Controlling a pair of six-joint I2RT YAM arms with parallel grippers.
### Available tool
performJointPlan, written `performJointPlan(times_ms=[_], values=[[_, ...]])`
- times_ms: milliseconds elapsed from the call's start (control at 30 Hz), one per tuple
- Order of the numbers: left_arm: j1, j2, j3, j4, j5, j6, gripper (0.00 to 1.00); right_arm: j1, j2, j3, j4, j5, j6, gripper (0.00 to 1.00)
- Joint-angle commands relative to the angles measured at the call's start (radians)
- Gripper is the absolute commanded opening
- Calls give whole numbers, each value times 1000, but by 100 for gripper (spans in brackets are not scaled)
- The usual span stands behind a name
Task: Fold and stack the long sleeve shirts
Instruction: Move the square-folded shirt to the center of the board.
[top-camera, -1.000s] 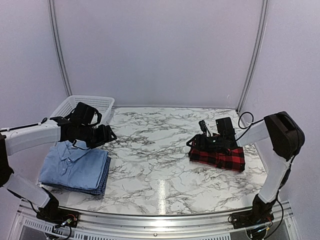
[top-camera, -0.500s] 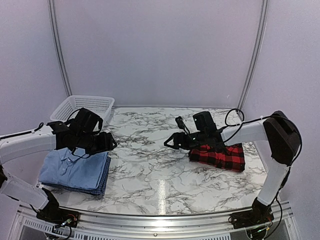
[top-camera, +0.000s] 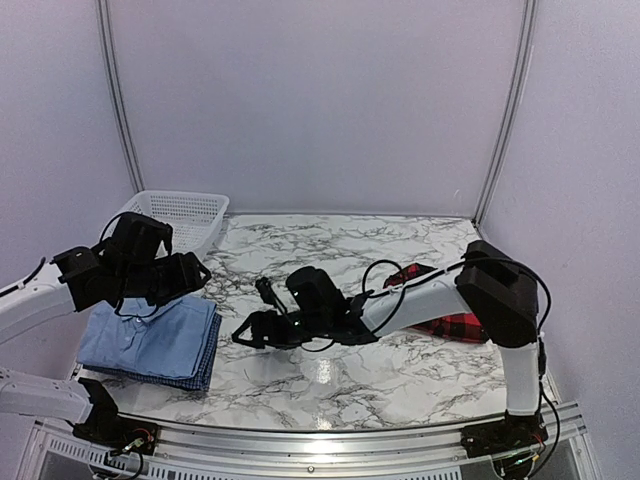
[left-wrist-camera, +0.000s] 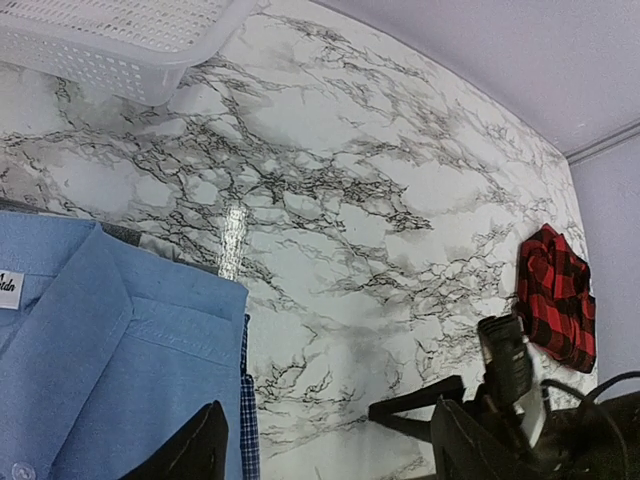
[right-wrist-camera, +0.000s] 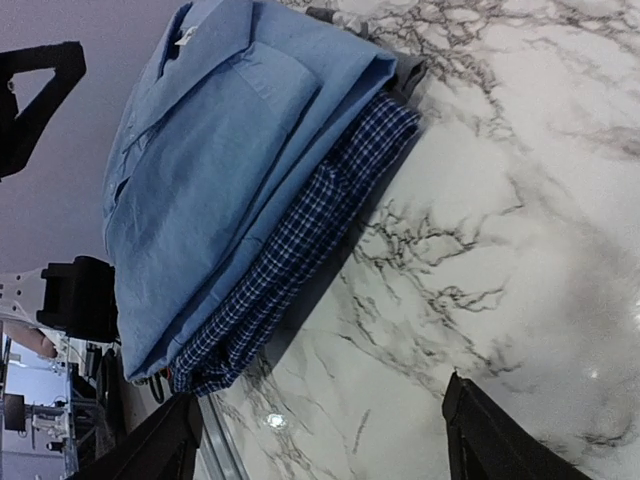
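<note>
The light blue collared shirt (top-camera: 148, 335) lies folded on the blue checked shirt (top-camera: 207, 362) at the table's left front. Both also show in the right wrist view, the light blue one (right-wrist-camera: 220, 150) over the checked one (right-wrist-camera: 300, 250). The red-and-black plaid shirt (top-camera: 458, 324) lies folded at the right, partly behind my right arm. My right gripper (top-camera: 250, 322) is open and empty, stretched low across the table to just right of the blue stack. My left gripper (top-camera: 192, 274) is open and empty, held above the stack's far edge.
A white mesh basket (top-camera: 182, 212) stands at the back left, behind the stack. The table's metal front rail (top-camera: 320, 440) runs close to the stack's near edge. Bare marble (top-camera: 330, 250) lies between the stack and the plaid shirt.
My right gripper left the plaid shirt and swept left across the table to beside the blue stack. My left gripper drew back a little to the left and up.
</note>
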Motion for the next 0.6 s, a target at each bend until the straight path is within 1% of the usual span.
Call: performJointPlan(times_ms=[0,233,367,433,567], values=[[1,-62,57,-76,-3,-30,72,98,82,126,72,129,128,85],[1,-160,97,-183,8,-8,72,180,249,275,120,214,244,96],[1,-201,108,-228,19,3,72,207,336,372,89,281,280,98],[1,-215,111,-239,23,14,72,217,370,412,101,305,296,98],[1,-226,125,-263,25,38,72,231,440,509,89,327,312,98]])
